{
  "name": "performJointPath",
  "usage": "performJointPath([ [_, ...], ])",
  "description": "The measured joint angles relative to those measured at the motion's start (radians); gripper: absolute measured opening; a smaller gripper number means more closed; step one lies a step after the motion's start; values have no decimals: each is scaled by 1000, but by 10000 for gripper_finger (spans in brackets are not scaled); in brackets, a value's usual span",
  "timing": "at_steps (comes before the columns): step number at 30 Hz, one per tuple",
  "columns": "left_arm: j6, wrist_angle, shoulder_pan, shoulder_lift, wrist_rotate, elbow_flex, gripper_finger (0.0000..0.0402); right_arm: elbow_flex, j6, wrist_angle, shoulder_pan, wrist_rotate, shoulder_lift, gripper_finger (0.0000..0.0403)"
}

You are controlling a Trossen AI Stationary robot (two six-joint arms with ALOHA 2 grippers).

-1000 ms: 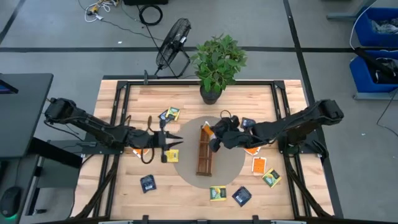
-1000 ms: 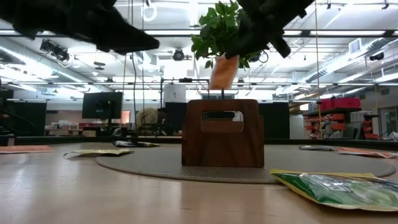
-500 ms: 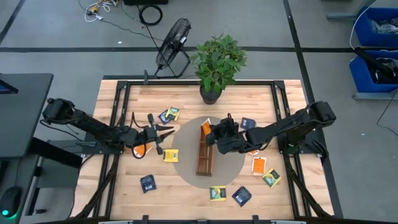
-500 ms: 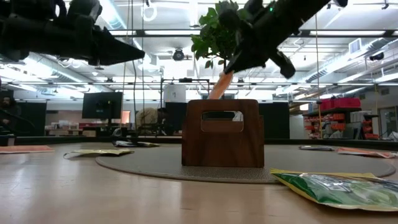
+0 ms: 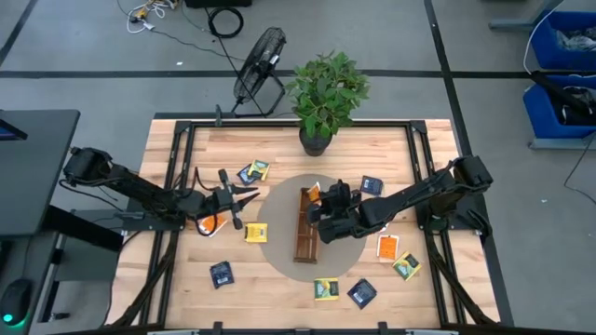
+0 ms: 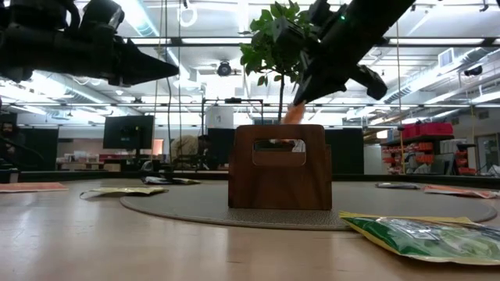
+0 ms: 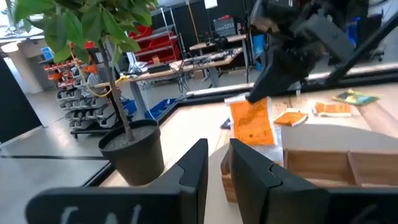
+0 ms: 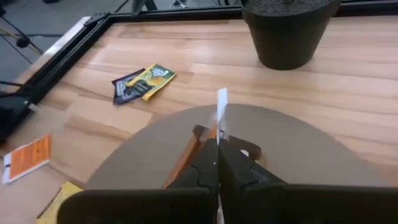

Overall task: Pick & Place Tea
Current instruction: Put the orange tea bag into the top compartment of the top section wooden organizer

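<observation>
Overhead, the right tool (image 5: 321,207) was clenched on an orange tea sachet (image 7: 250,122), holding it upright over the far end of the long wooden tray (image 5: 306,229), which lay on a round grey mat (image 5: 349,249) in the middle of the counter (image 5: 279,140). From table height, the sachet's lower edge dipped just behind the tray's end wall (image 6: 280,167). The left tool (image 5: 250,198) hung above the counter well apart from the tray, its fingers (image 7: 194,169) slightly parted and grasping nothing. Other sachets lay scattered flat: a yellow one (image 5: 255,232) just beside the mat, navy ones (image 5: 222,274) nearer the front edge, and an orange one (image 5: 387,247) beneath the right arm. A potted plant (image 5: 325,93) stood at the back.
</observation>
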Motion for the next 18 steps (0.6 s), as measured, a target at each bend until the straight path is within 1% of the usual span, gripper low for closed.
performJointPath([
  [2,-3,2,0,0,0,0,69,0,-1,5,1,-4,3,0],
  [9,-2,5,3,0,0,0,69,1,2,46,1,-15,79,0],
  [14,-3,4,3,0,0,0,69,1,13,48,-2,2,89,0],
  [18,-2,3,3,0,0,0,69,1,14,49,-2,-17,89,0],
])
